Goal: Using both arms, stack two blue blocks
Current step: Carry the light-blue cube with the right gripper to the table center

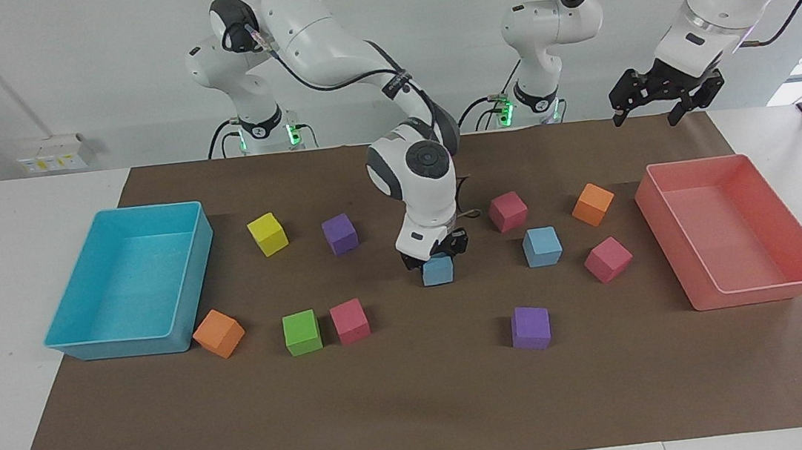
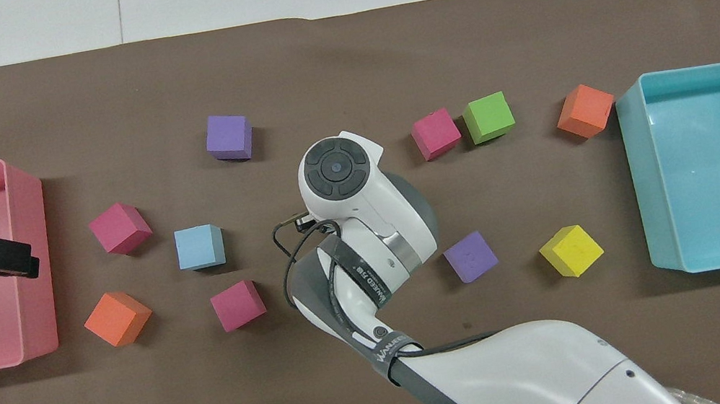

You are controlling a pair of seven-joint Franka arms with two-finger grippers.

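My right pincer pinched a small sky-blue foam cube; my wrist hid both from overhead. My left pincer waited spread above the pink plastic tray.

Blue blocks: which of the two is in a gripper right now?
The blue block near the mat's middle, clamped in the right gripper. The other blue block sits free on the mat beside a pink cube, toward the left arm's end.

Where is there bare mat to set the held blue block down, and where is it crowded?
The right pincer holds a blue block. The mat is bare along its edge farthest from the robots, past the purple cube and green cube. It is crowded around the second blue block, between pink cubes and. The left pincer waits above the pink tray.
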